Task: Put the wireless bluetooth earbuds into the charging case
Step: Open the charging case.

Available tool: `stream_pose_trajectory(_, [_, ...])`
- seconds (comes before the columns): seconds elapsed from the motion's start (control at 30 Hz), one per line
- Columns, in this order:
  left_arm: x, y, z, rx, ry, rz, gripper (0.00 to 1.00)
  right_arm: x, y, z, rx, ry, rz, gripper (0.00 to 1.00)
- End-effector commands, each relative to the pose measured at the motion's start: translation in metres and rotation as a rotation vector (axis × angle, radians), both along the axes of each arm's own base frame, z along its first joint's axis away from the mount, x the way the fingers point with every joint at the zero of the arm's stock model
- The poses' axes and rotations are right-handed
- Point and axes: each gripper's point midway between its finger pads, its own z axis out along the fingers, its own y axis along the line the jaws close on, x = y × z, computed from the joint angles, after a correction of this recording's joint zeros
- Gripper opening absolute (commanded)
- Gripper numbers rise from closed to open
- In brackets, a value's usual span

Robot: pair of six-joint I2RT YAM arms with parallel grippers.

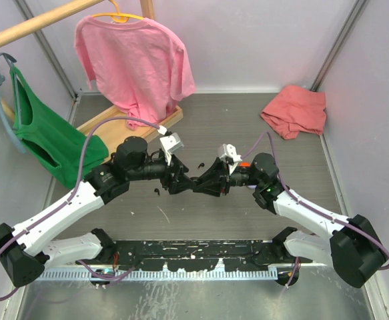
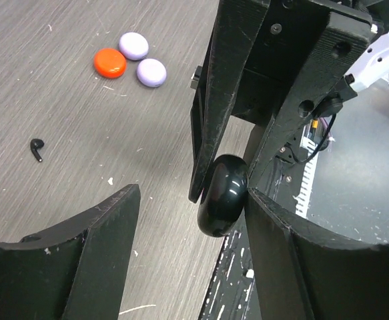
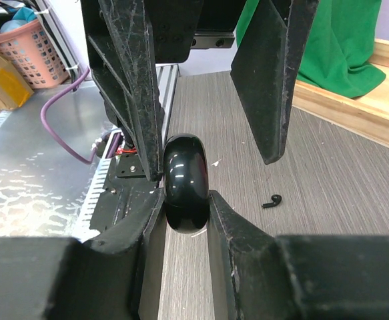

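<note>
R jaws: clamped on black case [image 3: 186, 180]; hold steady.
L jaws: apart; clear case, then fetch black earbud [image 2: 37, 148].

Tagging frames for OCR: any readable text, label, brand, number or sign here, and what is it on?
No readable text in any view.
The black case, the orange-red round case, the two lilac round cases, the pink shirt and the pink basket show no print.
The cardboard box is too blurred to tell.
</note>
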Motion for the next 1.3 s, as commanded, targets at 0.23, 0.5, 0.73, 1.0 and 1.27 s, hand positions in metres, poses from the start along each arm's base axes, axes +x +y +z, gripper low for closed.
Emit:
stream_pose_trajectory(0.23, [0.023, 0.006, 0.023, -0.064, -0.050, 0.148, 0.65, -0.003, -0.003, 0.022, 0.064, -0.102, -0.008, 0.01])
stream_pose_trajectory(0.5, [0.029, 0.011, 0.035, -0.090, -0.061, 0.202, 0.67, -0.005, -0.003, 0.020, 0.066, -0.104, 0.002, 0.01])
stream_pose_trajectory(0.73, [0.032, 0.012, 0.034, -0.090, -0.052, 0.229, 0.68, -0.005, -0.004, 0.021, 0.071, -0.108, -0.002, 0.01])
stream_pose_trajectory(1.0, [0.037, 0.021, 0.031, -0.067, -0.025, 0.300, 0.73, 0.024, -0.006, 0.002, 0.019, -0.087, -0.171, 0.01])
stream_pose_trajectory(1.27, [0.057, 0.036, -0.005, 0.036, 0.031, 0.451, 0.74, 0.066, -0.026, -0.026, -0.037, -0.047, -0.470, 0.01])
